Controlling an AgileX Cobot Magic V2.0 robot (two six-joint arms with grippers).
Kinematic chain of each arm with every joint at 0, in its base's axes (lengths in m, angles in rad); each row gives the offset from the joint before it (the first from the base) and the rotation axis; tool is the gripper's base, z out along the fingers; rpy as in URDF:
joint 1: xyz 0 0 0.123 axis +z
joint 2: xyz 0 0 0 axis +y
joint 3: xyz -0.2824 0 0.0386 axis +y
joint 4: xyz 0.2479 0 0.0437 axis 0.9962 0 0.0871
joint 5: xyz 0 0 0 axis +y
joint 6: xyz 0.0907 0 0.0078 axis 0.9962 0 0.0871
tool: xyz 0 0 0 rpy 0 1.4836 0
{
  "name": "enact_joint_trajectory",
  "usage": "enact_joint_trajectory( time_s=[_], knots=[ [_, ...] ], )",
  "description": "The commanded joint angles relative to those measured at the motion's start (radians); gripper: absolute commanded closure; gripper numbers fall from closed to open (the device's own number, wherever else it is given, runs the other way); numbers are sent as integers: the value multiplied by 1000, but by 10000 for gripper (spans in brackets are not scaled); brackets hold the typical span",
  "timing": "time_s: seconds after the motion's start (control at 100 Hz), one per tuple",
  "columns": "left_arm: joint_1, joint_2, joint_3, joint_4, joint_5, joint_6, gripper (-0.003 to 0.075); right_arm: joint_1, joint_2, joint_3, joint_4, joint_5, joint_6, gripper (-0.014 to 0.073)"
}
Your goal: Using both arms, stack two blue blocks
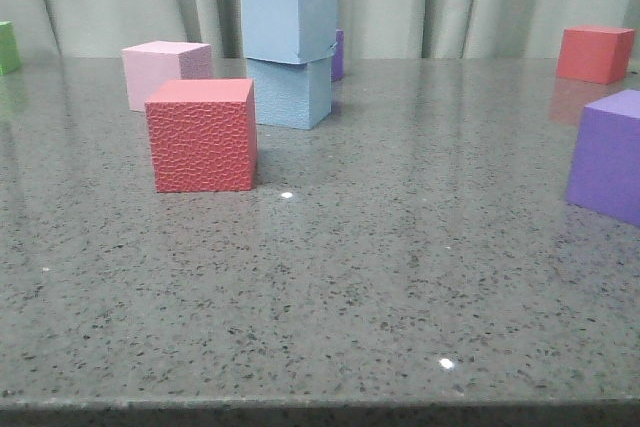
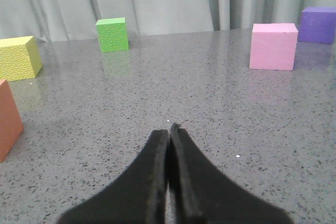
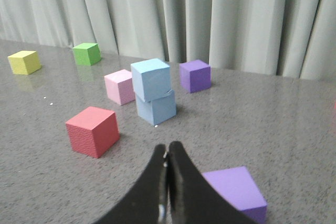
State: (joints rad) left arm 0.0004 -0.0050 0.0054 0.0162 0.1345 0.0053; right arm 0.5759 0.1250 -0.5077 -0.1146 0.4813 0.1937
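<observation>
Two pale blue blocks stand stacked at the back middle of the table. The upper blue block (image 1: 289, 21) sits a little askew on the lower blue block (image 1: 290, 92). The stack also shows in the right wrist view, upper block (image 3: 150, 79) on lower block (image 3: 156, 107). My left gripper (image 2: 169, 129) is shut and empty above bare table, and the stack is out of its view. My right gripper (image 3: 167, 148) is shut and empty, well back from the stack. Neither gripper shows in the front view.
A red cube (image 1: 201, 134) stands in front of the stack and a pink cube (image 1: 165, 73) to its left. A purple cube (image 1: 610, 155) is at the right, another red cube (image 1: 594, 53) at the back right. Green (image 2: 112, 34), yellow (image 2: 19, 57) and orange (image 2: 8, 121) cubes lie far left.
</observation>
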Motion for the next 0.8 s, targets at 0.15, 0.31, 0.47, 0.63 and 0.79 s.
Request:
enact_joint_trajectory(
  time_s=[0.15,0.31,0.47,0.63,0.79],
  knots=[
    [-3,-32,1,-6,-76,1,739,-127,12,106,-47,-286,-7,707],
    [-3,-32,1,-6,-76,1,739,-296,0,232,-15,-409,-7,707],
    [-3,-32,1,-6,-76,-5,739,-419,-47,347,26,-508,-7,707],
    [-3,-32,1,-6,-76,-5,739,-540,-81,435,26,-549,-7,707],
    [-3,-32,1,-6,-76,-5,738,-605,-124,497,28,-550,-7,707]
  ],
)
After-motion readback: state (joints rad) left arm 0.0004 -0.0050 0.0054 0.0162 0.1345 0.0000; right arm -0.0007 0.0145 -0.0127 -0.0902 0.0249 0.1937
